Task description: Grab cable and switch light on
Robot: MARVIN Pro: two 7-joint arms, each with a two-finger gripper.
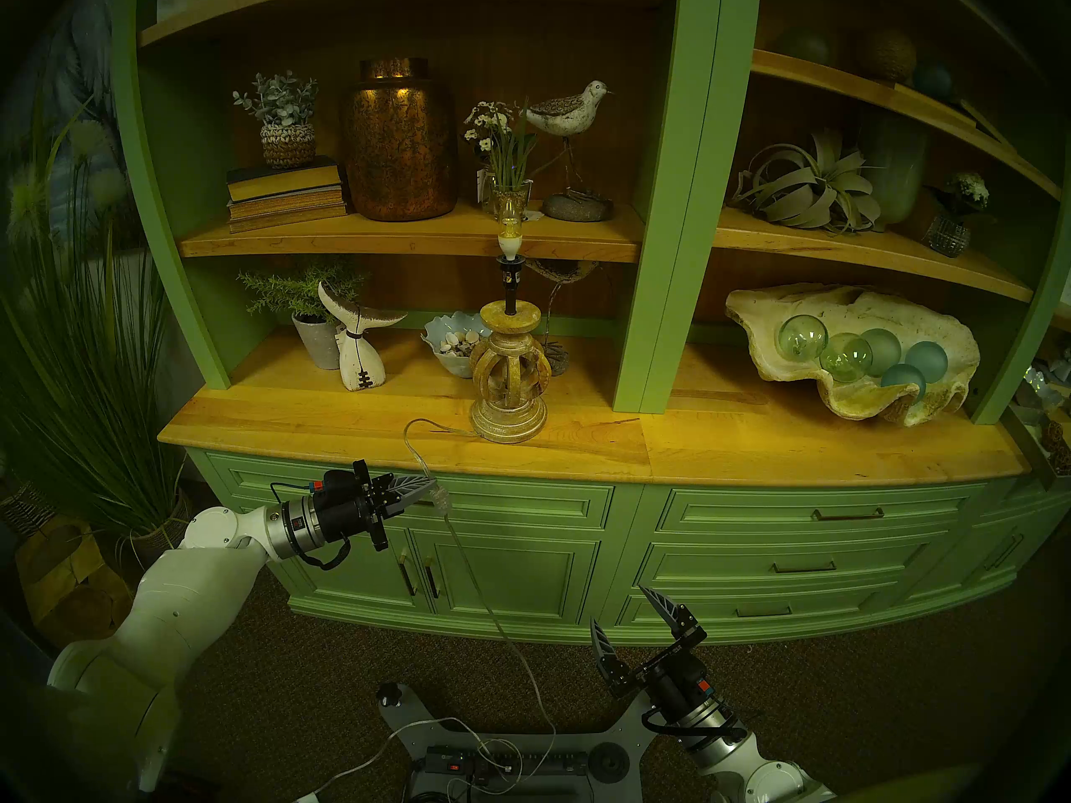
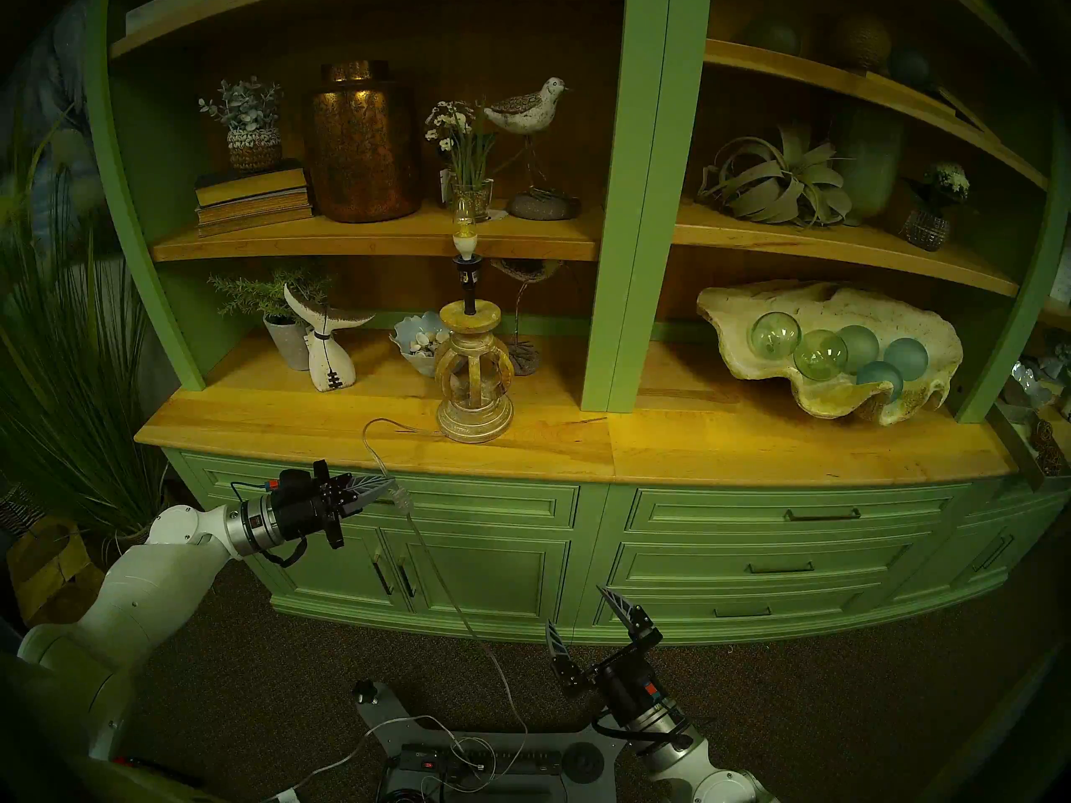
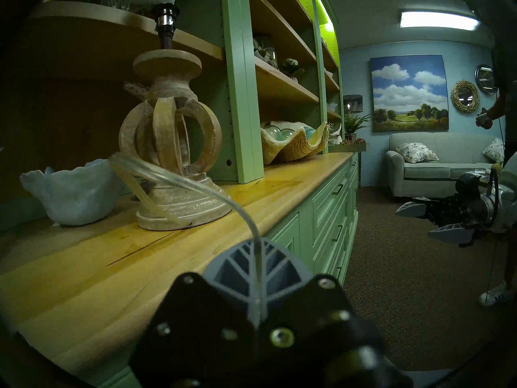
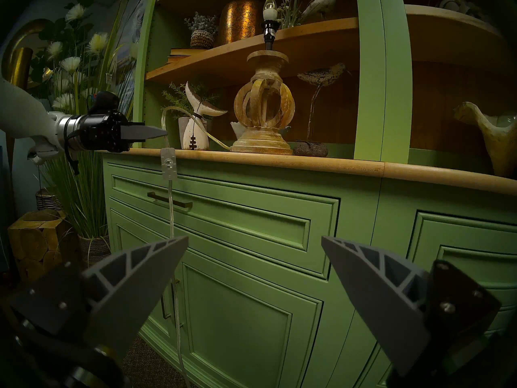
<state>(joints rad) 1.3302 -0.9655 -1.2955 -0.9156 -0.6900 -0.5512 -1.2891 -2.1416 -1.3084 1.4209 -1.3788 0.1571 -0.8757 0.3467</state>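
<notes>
The left gripper (image 1: 429,486) is pinched on the cable (image 1: 418,449) just above its clear switch (image 4: 168,167), left of the lamp (image 1: 509,373) at the counter's near edge. The right gripper (image 1: 629,613) waits spread, lower right. The bulb (image 4: 270,8) looks unlit; I judge grabbing done, switching left.

Left gripper (image 2: 387,489) pinching cable (image 2: 440,581) above inline switch (image 2: 404,501), right gripper (image 2: 585,616) spread
</notes>
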